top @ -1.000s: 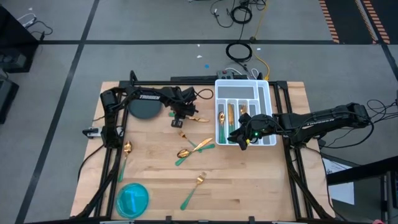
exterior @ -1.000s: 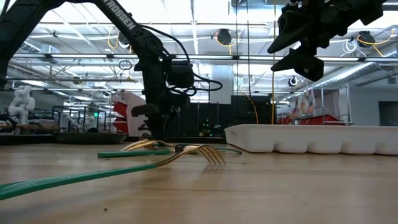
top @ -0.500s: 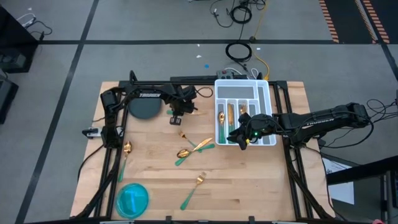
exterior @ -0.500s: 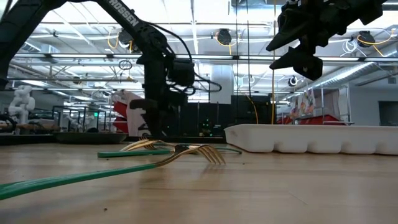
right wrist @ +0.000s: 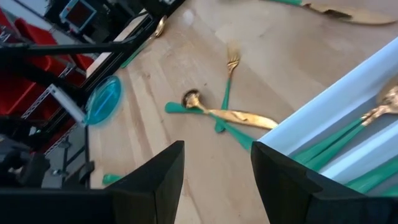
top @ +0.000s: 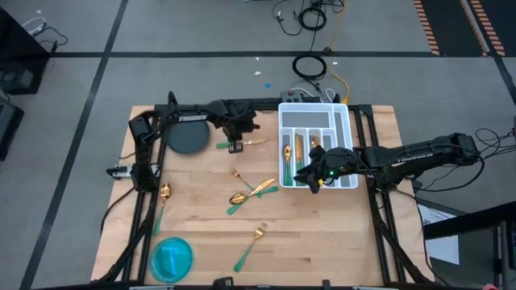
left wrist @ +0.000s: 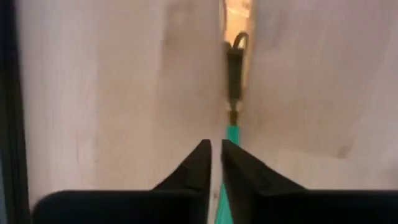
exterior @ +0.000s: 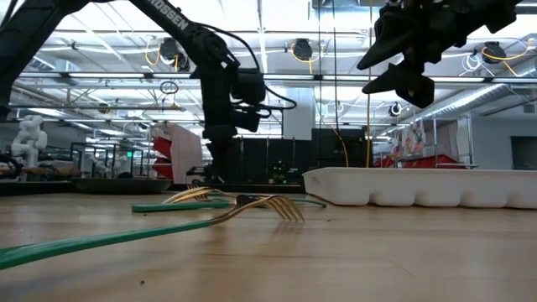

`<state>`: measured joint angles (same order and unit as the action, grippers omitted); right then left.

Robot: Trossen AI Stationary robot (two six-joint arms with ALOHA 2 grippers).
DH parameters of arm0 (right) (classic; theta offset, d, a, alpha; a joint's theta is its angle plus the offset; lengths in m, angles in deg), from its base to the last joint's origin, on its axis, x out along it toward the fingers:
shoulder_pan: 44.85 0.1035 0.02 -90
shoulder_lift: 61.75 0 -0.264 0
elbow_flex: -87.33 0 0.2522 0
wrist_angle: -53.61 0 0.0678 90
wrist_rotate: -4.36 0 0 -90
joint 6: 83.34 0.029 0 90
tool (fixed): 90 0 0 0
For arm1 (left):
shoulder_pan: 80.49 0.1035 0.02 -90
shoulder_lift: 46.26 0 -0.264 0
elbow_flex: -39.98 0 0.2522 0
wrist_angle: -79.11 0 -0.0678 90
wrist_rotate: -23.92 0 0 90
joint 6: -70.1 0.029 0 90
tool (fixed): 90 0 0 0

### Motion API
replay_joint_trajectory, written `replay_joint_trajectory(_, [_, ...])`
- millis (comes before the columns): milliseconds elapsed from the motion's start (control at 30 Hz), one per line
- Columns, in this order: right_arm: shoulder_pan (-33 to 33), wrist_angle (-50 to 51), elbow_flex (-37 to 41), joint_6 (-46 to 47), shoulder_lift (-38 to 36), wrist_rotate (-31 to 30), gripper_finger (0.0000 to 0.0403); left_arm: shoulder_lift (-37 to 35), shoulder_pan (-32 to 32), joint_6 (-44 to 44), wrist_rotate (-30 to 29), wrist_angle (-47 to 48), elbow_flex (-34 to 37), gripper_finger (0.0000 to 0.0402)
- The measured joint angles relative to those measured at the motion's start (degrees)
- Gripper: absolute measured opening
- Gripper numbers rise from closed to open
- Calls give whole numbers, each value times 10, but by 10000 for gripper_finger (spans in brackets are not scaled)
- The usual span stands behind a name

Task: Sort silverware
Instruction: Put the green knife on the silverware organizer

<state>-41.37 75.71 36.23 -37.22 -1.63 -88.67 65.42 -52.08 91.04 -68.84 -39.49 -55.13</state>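
Silverware lying in two lots: some pieces already sitting in the white tray (top: 347, 113) at the far right of the surface (top: 322, 250), others scattered loose across the wood.

Reaching in with the left arm (top: 193, 121) beside the dark round plate (top: 185, 142), near the far edge. Keeping the left jaws drawn almost fully together, with only a thin gap. Hovering over the slim green handle of one utensil (top: 242, 144), its gold head pointing toward the tray. Not showing clearly whether that head is a spoon's or a knife's.

Stretching the right arm (top: 403, 155) in from the right, over the near end of the tray. Holding the right jaws partly open and empty, well above the tray in the low view.

Leaving a small fork (top: 236, 174) near the middle of the surface. Leaving a spoon (top: 237, 198) and a knife (top: 263, 188) just in front of it, touching and crossing, close to the tray's near left corner. Leaving a second fork (top: 251, 245) nearer the front edge, and a second spoon (top: 164, 199) far off on the left side. Showing a blue round dish (top: 172, 257) at the front left corner, apart from all the cutlery.

Showing several green handles and gold heads side by side in the tray's long compartments (right wrist: 348, 140).
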Motion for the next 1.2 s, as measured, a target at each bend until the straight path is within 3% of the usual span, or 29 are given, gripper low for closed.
replay_joint_trajectory(200, [0, 4, 0, -3, 0, -15, 178, 0, 32, -56, 76, 15, 2, 132])
replay_joint_trajectory(467, [0, 27, 0, -24, 0, -15, 178, 0, 29, -20, 89, 5, 11, 223])
replay_joint_trajectory(1200, [0, 40, 0, -24, 0, 2, 178, 23, 25, 2, 93, -43, 32, 235])
